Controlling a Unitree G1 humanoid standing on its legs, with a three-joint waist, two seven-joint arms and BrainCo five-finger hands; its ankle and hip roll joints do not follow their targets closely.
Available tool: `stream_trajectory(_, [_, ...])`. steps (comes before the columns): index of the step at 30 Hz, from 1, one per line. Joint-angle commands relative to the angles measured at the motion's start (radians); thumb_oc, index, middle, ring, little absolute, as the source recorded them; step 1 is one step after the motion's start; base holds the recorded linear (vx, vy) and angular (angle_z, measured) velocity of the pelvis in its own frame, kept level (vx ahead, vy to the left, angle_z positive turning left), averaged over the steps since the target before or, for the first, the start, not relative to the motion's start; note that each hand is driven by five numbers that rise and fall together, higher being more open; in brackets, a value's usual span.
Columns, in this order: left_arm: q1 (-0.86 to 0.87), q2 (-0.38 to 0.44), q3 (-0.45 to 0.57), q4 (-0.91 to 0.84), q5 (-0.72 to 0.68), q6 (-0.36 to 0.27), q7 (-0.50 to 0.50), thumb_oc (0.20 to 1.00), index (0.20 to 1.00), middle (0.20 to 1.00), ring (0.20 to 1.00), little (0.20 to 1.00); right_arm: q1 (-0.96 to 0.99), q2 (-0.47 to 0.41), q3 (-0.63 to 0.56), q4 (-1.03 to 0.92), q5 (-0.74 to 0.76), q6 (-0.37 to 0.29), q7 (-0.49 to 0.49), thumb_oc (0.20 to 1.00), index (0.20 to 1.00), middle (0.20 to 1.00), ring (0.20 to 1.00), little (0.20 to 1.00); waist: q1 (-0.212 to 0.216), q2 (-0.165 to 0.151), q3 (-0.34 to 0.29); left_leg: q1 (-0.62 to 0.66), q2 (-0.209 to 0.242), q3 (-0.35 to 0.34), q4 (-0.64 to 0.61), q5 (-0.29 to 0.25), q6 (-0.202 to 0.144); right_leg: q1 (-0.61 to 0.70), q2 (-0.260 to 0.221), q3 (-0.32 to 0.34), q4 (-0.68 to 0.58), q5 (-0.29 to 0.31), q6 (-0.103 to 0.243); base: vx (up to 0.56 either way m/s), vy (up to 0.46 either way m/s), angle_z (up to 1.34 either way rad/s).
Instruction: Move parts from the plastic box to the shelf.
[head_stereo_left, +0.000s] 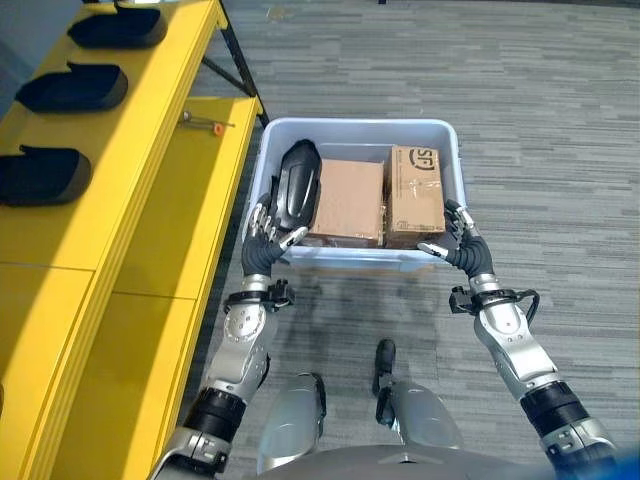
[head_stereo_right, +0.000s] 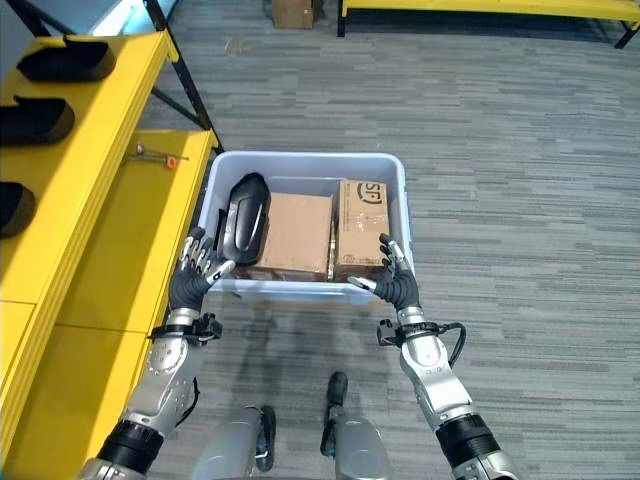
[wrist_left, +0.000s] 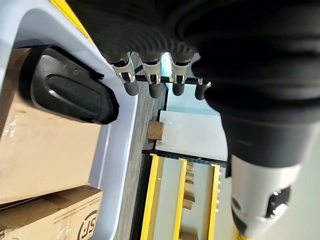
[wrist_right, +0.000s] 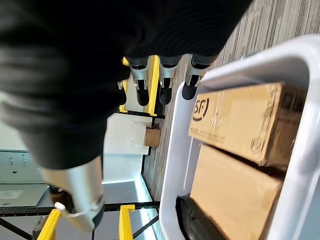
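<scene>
The left hand (head_stereo_left: 268, 232) and right hand (head_stereo_left: 455, 240) are hovering with fingers spread at the near corners of the pale blue plastic box (head_stereo_left: 356, 131), gripping nothing. Inside are lying 1 black moulded part (head_stereo_left: 297, 190) and 2 brown cardboard cartons (head_stereo_left: 345, 200). The yellow metal shelf (head_stereo_left: 165, 170) is standing left, carrying 3 black parts (head_stereo_left: 40, 174).

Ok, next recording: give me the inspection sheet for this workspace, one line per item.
Surface: grey striped floor; plastic box stands on it.
Job's things: one black part and two cardboard boxes in the plastic box; three black parts on the yellow shelf.
Clutter: small tool on the shelf's lower level.
Hands: left hand open at the box's near left corner; right hand open at its near right corner.
Cables: short black cables at the robot's wrists.
Surroundings: another yellow rack and a cardboard box beyond.
</scene>
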Motion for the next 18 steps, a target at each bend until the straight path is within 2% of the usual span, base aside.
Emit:
stream_trajectory(1, [0.01,0.04,0.027,-0.079,-0.012,-0.054,0.005,1.0,1.0,1.0,1.0,1.0,0.01,-0.008,-0.01,-0.036,0.0,-0.068,-0.046,1.0,1.0,1.0,1.0,1.0,0.016,-0.005,-0.02,0.114,0.194,0.029,-0.412,0.118,0.009,0.083,-0.109,0.097,0.043,-0.068,0.176,0.31,0.409,0.09])
stream_trajectory(2, [0.011,0.039,0.034,-0.072,-0.014,-0.056,0.015,1.0,1.0,1.0,1.0,1.0,0.008,-0.008,-0.009,-0.025,-0.005,-0.066,-0.061,1.0,1.0,1.0,1.0,1.0,0.024,0.014,-0.021,0.122,0.256,0.011,-0.53,0.221,-0.021,0.091,-0.12,0.116,0.064,-0.089,0.187,0.26,0.394,-0.18])
stream_trajectory(3, [0.01,0.036,0.036,-0.068,-0.015,-0.055,0.016,1.0,1.0,1.0,1.0,1.0,0.008,-0.009,-0.011,-0.025,-0.007,-0.064,-0.061,1.0,1.0,1.0,1.0,1.0,0.029,0.025,-0.024,0.131,0.267,0.01,-0.572,0.246,-0.04,0.099,-0.124,0.122,0.067,-0.098,0.195,0.25,0.385,-0.37])
stream_trajectory(5, [0.009,0.035,0.034,-0.066,-0.015,-0.054,0.013,1.0,1.0,1.0,1.0,1.0,0.013,-0.013,-0.017,-0.026,-0.012,-0.062,-0.06,1.0,1.0,1.0,1.0,1.0,0.029,0.033,-0.029,0.146,0.268,0.033,-0.579,0.241,-0.052,0.11,-0.134,0.126,0.07,-0.107,0.203,0.13,0.219,-0.46])
stream_trajectory(7, [0.006,0.045,0.022,-0.075,-0.009,-0.052,-0.008,1.0,1.0,1.0,1.0,1.0,0.022,-0.012,-0.029,-0.037,-0.019,-0.059,-0.049,1.0,1.0,1.0,1.0,1.0,0.034,0.043,-0.049,0.164,0.236,0.038,-0.555,0.188,-0.053,0.134,-0.163,0.144,0.063,-0.094,0.221,0.2,0.372,-0.42])
stream_trajectory(8, [0.003,0.051,0.017,-0.076,-0.004,-0.052,-0.01,1.0,1.0,1.0,1.0,1.0,0.028,-0.006,-0.037,-0.042,-0.018,-0.058,-0.052,1.0,1.0,1.0,1.0,1.0,0.037,0.039,-0.048,0.166,0.217,0.046,-0.536,0.169,-0.048,0.141,-0.188,0.145,0.058,-0.076,0.232,0.15,0.299,-0.33])
stream_trajectory(9, [0.002,0.052,0.016,-0.076,-0.004,-0.052,-0.01,1.0,1.0,1.0,1.0,1.0,0.029,-0.006,-0.038,-0.043,-0.018,-0.057,-0.052,1.0,1.0,1.0,1.0,1.0,0.038,0.036,-0.047,0.166,0.214,0.048,-0.532,0.166,-0.046,0.143,-0.191,0.147,0.056,-0.075,0.233,0.11,0.312,-0.29])
stream_trajectory(10, [-0.004,0.064,0.015,-0.08,0.002,-0.056,-0.008,1.0,1.0,1.0,1.0,1.0,0.036,0.006,-0.049,-0.057,-0.007,-0.058,-0.048,1.0,1.0,1.0,1.0,1.0,0.036,0.023,-0.042,0.161,0.184,0.07,-0.499,0.116,-0.028,0.147,-0.229,0.157,0.044,-0.045,0.252,0.08,0.293,-0.36])
stream_trajectory(12, [-0.014,0.083,0.016,-0.081,0.013,-0.059,0.001,1.0,1.0,1.0,1.0,1.0,0.037,0.021,-0.044,-0.064,0.0,-0.056,-0.045,1.0,1.0,1.0,1.0,1.0,0.041,0.007,-0.037,0.146,0.155,0.107,-0.449,0.075,-0.013,0.136,-0.27,0.163,0.036,-0.001,0.27,0.07,0.29,-0.2])
stream_trajectory(15, [-0.044,0.101,0.018,-0.072,0.027,-0.059,0.016,1.0,1.0,1.0,1.0,1.0,0.038,0.029,-0.035,-0.076,0.003,-0.051,-0.036,1.0,1.0,1.0,1.0,1.0,0.036,-0.009,-0.037,0.115,0.14,0.139,-0.402,0.044,-0.003,0.114,-0.298,0.158,0.028,0.034,0.282,0.03,0.171,-0.2])
stream_trajectory(18, [-0.072,0.113,0.012,-0.069,0.049,-0.062,0.031,1.0,1.0,1.0,1.0,1.0,0.038,0.032,-0.03,-0.083,0.007,-0.053,-0.03,1.0,1.0,1.0,1.0,1.0,0.031,-0.018,-0.036,0.096,0.134,0.147,-0.383,0.028,0.007,0.098,-0.305,0.161,0.028,0.053,0.286,0.04,0.082,0.08])
